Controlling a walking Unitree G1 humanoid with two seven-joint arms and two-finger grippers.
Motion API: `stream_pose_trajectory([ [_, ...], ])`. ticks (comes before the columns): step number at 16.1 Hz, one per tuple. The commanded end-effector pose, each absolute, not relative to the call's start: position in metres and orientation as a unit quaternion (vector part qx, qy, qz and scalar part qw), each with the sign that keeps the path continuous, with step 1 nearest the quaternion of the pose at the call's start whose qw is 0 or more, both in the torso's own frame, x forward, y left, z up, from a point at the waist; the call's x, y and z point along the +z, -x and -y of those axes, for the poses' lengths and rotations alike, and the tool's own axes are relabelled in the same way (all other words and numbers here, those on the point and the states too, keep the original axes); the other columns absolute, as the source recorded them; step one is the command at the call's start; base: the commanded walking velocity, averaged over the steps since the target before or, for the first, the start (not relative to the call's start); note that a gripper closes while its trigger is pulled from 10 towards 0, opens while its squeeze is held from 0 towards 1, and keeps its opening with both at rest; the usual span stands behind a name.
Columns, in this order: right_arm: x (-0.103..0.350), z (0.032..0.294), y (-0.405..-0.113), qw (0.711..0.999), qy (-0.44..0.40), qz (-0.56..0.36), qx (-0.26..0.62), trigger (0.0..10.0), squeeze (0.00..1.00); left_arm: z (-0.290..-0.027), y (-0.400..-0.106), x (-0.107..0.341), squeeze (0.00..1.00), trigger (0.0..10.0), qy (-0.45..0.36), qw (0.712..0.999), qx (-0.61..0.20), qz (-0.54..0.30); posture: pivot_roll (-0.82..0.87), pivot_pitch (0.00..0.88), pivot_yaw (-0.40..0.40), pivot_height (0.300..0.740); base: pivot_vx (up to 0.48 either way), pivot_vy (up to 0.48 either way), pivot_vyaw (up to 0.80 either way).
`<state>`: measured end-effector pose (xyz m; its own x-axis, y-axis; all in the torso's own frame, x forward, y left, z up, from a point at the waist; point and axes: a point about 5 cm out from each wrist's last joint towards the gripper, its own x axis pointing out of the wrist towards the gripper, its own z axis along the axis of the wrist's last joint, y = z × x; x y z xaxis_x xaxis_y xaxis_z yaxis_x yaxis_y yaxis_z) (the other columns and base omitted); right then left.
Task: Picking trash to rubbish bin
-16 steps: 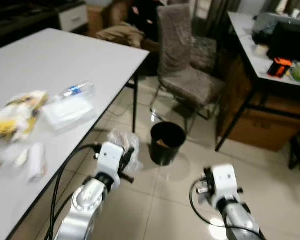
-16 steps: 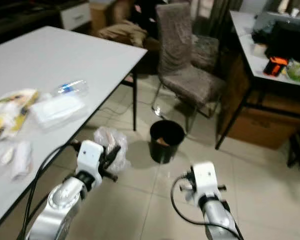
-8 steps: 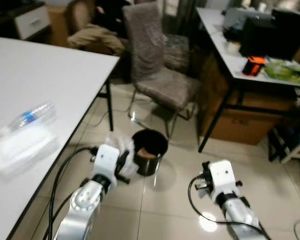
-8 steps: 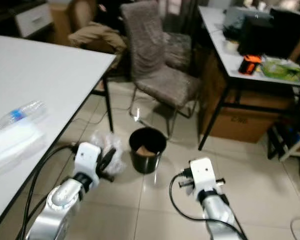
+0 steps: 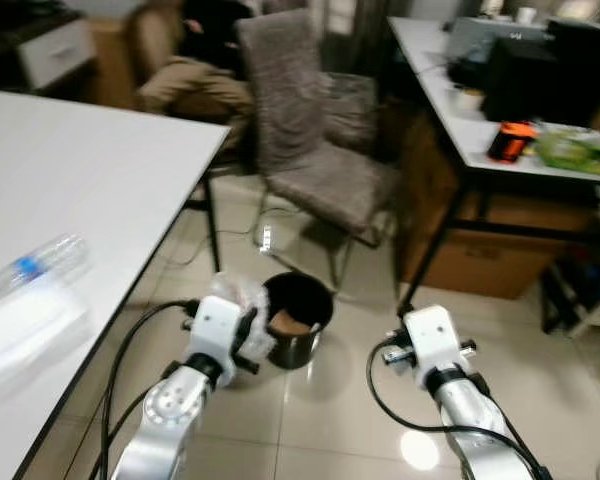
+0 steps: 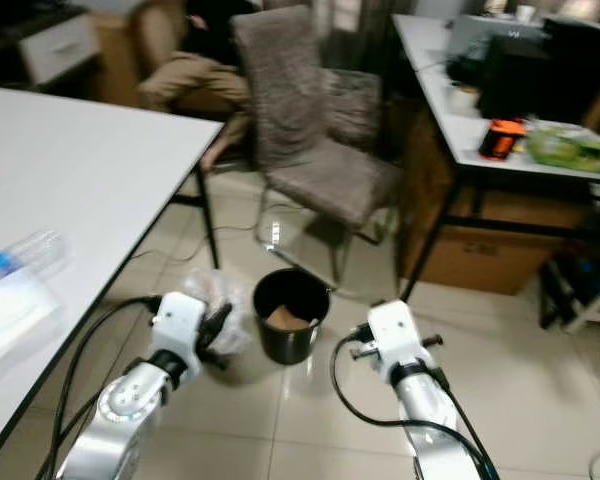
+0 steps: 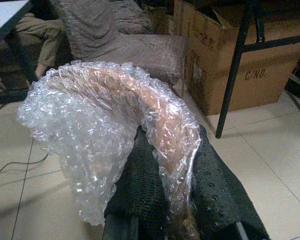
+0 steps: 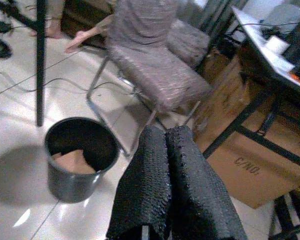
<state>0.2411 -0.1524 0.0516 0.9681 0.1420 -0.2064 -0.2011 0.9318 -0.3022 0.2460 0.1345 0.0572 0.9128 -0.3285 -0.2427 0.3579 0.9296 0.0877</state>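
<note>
My left gripper (image 5: 246, 337) is shut on a crumpled piece of clear bubble wrap (image 5: 244, 312), held just left of the black rubbish bin (image 5: 296, 316) on the tiled floor. In the left wrist view the bubble wrap (image 7: 110, 130) bulges over the black fingers (image 7: 140, 190). The bin (image 8: 80, 156) holds a brown scrap at its bottom. My right gripper (image 8: 167, 150) is shut with nothing in it, hovering to the right of the bin.
A white table (image 5: 80, 180) at left carries a plastic bottle (image 5: 35, 268) and a clear package (image 5: 20, 330). A grey chair (image 5: 310, 150) stands behind the bin. A desk (image 5: 480, 130) with a cardboard box (image 5: 490, 255) underneath is at right. A person sits at the back (image 5: 195, 85).
The camera has swung right and closer to the bin. The bubble wrap in my left gripper now sits right beside the bin's rim, nearer than before.
</note>
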Motion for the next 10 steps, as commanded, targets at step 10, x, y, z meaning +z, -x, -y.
stream_pose_trajectory([
  [10,0.051,0.1613,-0.2429,0.979,0.157,-0.094,0.086,10.0,0.0,-0.1207,-0.2506,0.0617,0.0,10.0,-0.061,0.975,-0.192,-0.096,-0.15,0.0,-0.056,0.74,0.373,0.0,0.0],
])
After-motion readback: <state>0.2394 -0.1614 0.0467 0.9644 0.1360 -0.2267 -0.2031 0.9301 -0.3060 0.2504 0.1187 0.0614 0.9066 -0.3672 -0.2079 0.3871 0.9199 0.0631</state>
